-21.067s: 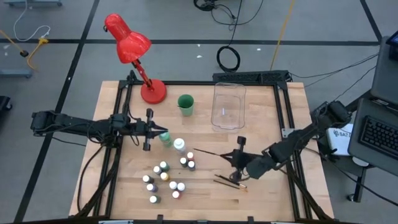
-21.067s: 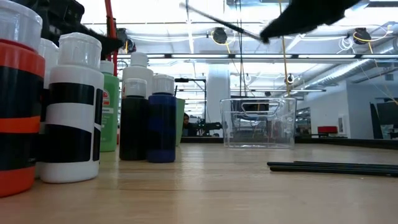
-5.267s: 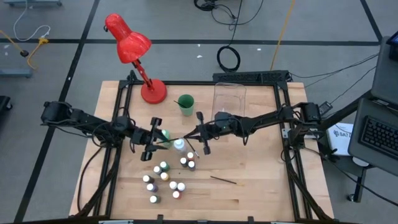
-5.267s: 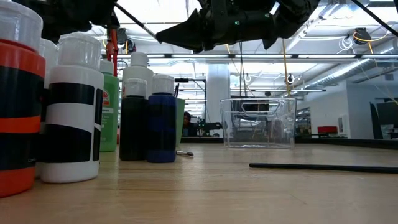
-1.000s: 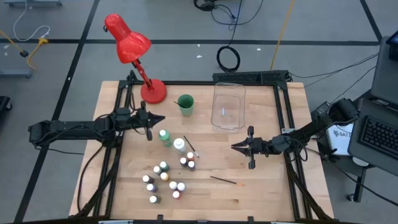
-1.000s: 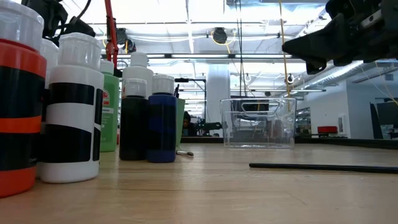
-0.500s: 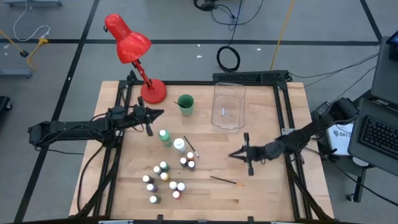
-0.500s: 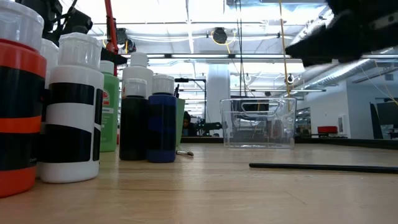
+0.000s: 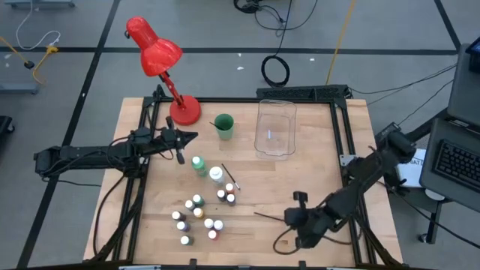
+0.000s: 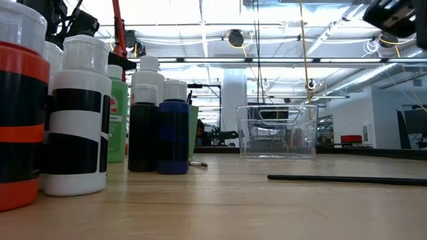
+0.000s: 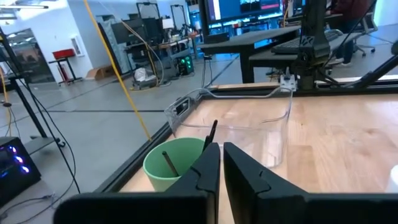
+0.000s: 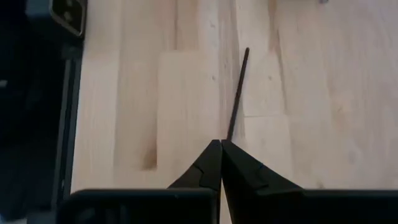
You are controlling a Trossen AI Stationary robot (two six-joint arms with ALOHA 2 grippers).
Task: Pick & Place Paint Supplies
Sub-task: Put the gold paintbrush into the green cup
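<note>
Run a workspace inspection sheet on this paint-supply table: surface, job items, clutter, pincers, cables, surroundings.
Surface: light wooden tabletop in a black frame.
Job's things: small white-capped paint bottles clustered front-left; taller green bottle and taller white bottle standing behind them; one thin dark brush lying flat on the table; another thin brush beside the white bottle; brushes standing in the green cup.
Clutter: red desk lamp; empty clear plastic bin.
Grippers: left pincer near the green cup, holding nothing; right pincer shut well above the flat brush.
Cables: black coil on the floor.
Surroundings: black keyboard at the right.
</note>
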